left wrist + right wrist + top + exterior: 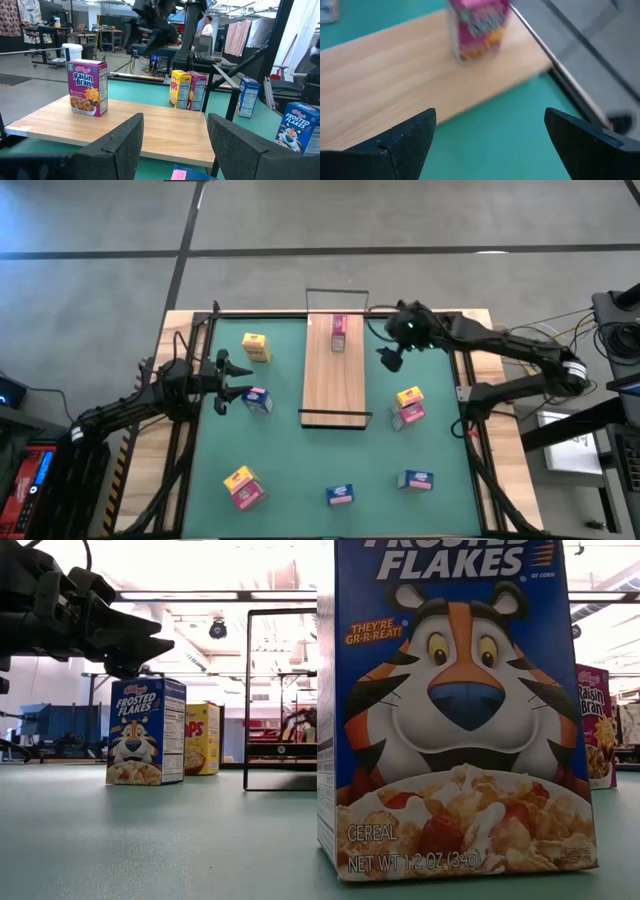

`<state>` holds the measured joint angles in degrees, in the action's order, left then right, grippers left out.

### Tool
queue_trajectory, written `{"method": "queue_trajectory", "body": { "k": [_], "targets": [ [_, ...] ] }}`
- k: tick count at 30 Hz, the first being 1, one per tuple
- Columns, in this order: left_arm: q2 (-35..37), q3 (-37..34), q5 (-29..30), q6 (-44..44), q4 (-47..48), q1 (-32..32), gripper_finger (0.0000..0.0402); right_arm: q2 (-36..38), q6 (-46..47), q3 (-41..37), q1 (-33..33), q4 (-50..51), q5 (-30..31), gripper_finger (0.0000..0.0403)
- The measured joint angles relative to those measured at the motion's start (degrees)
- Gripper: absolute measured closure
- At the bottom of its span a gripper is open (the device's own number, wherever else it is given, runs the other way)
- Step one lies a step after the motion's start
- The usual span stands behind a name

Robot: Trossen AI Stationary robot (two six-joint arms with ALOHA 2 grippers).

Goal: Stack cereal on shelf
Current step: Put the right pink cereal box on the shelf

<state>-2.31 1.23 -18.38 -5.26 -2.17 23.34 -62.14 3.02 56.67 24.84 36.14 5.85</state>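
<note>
The shelf (335, 375) is a light-wood board with black wire rails, lying mid-table. One pink Raisin Bran box (339, 332) stands upright on its far end; it also shows in the left wrist view (88, 87) and the right wrist view (479, 25). My right gripper (390, 348) hangs open and empty just right of that box, above the board's edge (490, 140). My left gripper (236, 383) is open and empty, left of the board, beside a blue box. A blue box top (178, 174) with a pink patch shows low between its fingers (175, 145).
Loose boxes stand on the green table: a yellow one (256, 346) at far left, a yellow and pink pair (409, 406) right of the board, a yellow and pink pair (243, 486), a blue and pink one (340, 494) and a blue one (416, 479) near the front.
</note>
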Motion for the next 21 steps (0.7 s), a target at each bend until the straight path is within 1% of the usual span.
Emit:
{"method": "queue_trajectory", "body": {
  "k": [5,8,13,17,21],
  "targets": [
    [0.0,0.0,0.0,0.0,0.0,0.0,0.0198,6.4,15.1,-4.6,-4.1,5.3,6.8,0.0041],
    [0.0,0.0,0.0,0.0,0.0,0.0,0.0198,8.7,24.3,-5.8,-7.3,9.2,8.8,0.0041],
    [0.0,0.0,0.0,0.0,0.0,0.0,0.0198,9.6,36.2,-7.0,-12.7,14.4,8.7,0.0041],
    [0.0,0.0,0.0,0.0,0.0,0.0,0.0198,9.2,46.3,-6.1,-17.3,19.8,8.4,0.0041],
    [0.0,0.0,0.0,0.0,0.0,0.0,0.0198,8.6,53.3,-4.8,-21.8,24.1,4.3,0.0041]
  ]
}}
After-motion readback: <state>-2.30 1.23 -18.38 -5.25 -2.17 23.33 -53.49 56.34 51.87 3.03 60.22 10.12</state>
